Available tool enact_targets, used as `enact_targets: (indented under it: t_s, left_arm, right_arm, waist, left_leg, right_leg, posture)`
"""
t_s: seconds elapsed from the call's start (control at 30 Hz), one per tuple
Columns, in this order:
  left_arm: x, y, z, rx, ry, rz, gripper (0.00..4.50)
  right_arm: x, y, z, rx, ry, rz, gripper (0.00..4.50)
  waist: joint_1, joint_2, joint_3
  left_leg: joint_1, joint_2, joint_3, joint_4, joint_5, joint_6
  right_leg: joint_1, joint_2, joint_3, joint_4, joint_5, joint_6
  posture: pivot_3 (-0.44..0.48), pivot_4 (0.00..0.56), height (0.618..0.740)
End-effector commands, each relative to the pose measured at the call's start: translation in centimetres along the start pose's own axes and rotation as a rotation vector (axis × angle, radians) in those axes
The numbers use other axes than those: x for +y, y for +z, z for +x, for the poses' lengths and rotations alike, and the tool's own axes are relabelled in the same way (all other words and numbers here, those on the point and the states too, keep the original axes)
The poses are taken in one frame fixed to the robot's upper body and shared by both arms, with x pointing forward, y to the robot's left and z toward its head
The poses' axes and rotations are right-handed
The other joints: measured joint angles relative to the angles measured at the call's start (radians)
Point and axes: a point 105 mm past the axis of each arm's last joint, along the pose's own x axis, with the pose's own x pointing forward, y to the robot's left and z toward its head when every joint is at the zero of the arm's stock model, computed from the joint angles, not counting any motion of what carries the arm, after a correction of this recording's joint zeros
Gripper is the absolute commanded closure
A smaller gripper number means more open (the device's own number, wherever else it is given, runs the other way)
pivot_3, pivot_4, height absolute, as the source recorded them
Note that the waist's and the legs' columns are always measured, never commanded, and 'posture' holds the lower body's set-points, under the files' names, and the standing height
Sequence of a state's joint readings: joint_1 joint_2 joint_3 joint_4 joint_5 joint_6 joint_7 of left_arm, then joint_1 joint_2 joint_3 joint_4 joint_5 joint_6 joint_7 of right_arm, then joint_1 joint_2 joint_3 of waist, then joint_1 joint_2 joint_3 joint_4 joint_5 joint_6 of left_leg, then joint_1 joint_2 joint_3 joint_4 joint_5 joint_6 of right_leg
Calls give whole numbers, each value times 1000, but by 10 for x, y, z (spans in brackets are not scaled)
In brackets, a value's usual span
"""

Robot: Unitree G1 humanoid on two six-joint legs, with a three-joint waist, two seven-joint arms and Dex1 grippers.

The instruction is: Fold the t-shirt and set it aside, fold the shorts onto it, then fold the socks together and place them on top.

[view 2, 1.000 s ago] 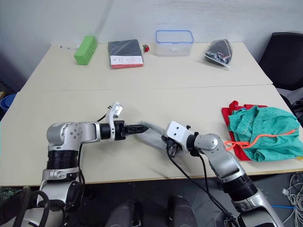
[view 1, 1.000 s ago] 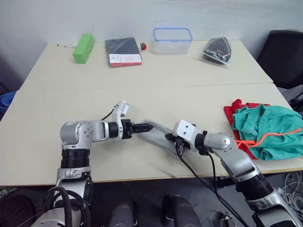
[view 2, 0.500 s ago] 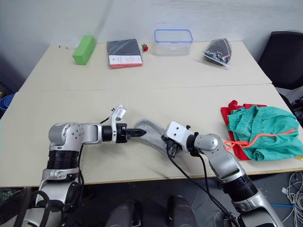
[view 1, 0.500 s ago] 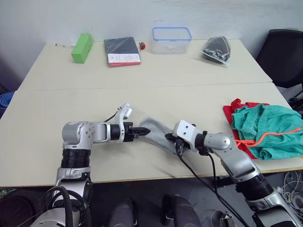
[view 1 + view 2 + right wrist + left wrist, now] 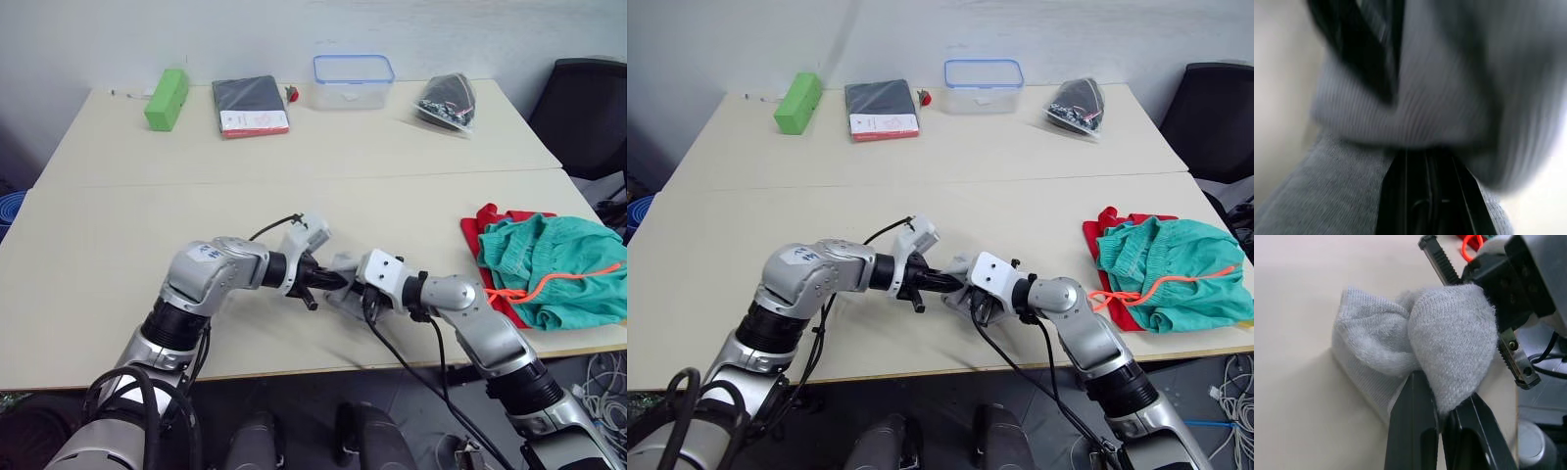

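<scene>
Left wrist view — left gripper (image 5: 1442, 423) pinches bunched socks (image 5: 1415, 350), their long axis unclear — right gripper's (image 5: 972, 297) grip untellable.

Between grippers: left gripper (image 5: 331, 281) and right gripper (image 5: 355, 294) nearly meet, socks (image 5: 1415, 345) bunched between.
Right of right gripper: open table (image 5: 127, 225), then shorts (image 5: 554, 269) atop t-shirt (image 5: 480, 230).
Beyond both: bare tabletop.

Green block (image 5: 167, 98), dark book (image 5: 252, 106), clear container (image 5: 354, 81) (blue-rimmed), black bag (image 5: 447, 102).
</scene>
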State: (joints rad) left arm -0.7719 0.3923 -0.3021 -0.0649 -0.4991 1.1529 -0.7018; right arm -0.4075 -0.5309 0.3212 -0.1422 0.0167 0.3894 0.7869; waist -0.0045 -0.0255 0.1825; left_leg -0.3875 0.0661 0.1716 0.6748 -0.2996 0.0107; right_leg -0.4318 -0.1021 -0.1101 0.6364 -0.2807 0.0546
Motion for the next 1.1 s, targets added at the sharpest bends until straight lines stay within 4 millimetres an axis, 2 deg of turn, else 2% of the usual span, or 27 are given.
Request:
enact_targets:
  t_s: [0.03,0.2,0.4,0.47,0.53,0.63,0.7,0.77,0.83,0.9,1.0,1.1]
  left_arm:
    - [-7,13,0,-38,-50,51,3958]
    - [-11,19,-11,-108,-112,51,2513]
    - [-16,36,-40,-245,-190,38,624]
    - [-13,51,-57,-354,-209,11,23]
    - [5,63,-75,-470,-148,-41,23]
    - [50,59,-88,-537,83,-144,23]
    - [75,48,-90,-516,245,-180,23]
    - [94,21,-83,-370,409,-164,23]
    - [97,-1,-74,-239,471,-103,23]
    - [98,-12,-69,-177,513,-92,23]
    - [101,-16,-73,-141,580,-74,23]
    - [96,-13,-76,-150,554,-109,23]
  right_arm:
    - [3,-13,-2,45,-9,24,4500]
    - [3,-15,-5,52,-20,34,4500]
    - [3,-17,-7,58,-23,37,4500]
    - [2,-16,-7,57,-25,37,4500]
    - [0,-15,-6,55,-28,35,4500]
    - [-2,-14,-6,53,-33,34,4500]
    - [-2,-14,-7,53,-33,33,4500]
    - [-2,-14,-8,54,-32,32,4500]
    - [-2,-15,-8,55,-33,32,4500]
    - [-2,-15,-8,55,-32,32,4500]
    - [-1,-15,-9,56,-29,32,4500]
    - [0,-15,-9,57,-26,31,4500]
  waist:
    - [0,0,0]
    - [1,0,0]
    - [0,0,0]
    - [0,0,0]
    - [0,0,0]
    - [0,0,0]
    - [0,0,0]
    - [0,0,0]
    - [0,0,0]
    - [0,0,0]
    - [2,-1,0]
    - [1,-1,0]
  left_leg:
    - [0,0,0,0,0,0]
    - [0,0,0,-1,0,1]
    - [0,0,0,-1,0,1]
    - [0,0,-1,-1,0,1]
    - [0,0,-1,-1,0,1]
    - [0,0,-1,-1,0,1]
    - [0,0,-1,-2,1,1]
    - [0,0,-1,-2,1,1]
    - [0,-1,-1,-3,1,1]
    - [1,-2,1,-7,1,1]
    - [0,-1,-1,-7,2,0]
    - [1,-1,0,-8,2,0]
  right_leg:
    - [0,0,0,0,0,0]
    - [0,0,0,-1,0,0]
    - [0,0,-1,-1,0,0]
    - [0,0,-1,-1,0,0]
    - [0,0,-1,-2,0,0]
    - [1,0,-1,-2,0,0]
    - [1,0,-1,-2,0,0]
    - [1,1,-2,-2,0,1]
    - [1,1,-1,-2,0,1]
    - [0,2,-1,-4,0,1]
    - [1,1,-2,-6,1,1]
    - [1,0,-1,-6,1,1]
  posture:
    - [0,150,740]
    - [0,150,740]
    - [0,150,740]
    - [0,150,740]
    - [0,150,740]
    - [0,150,740]
    - [0,150,740]
    - [0,150,740]
    - [0,150,740]
    - [0,150,740]
    - [0,150,740]
    - [0,150,740]
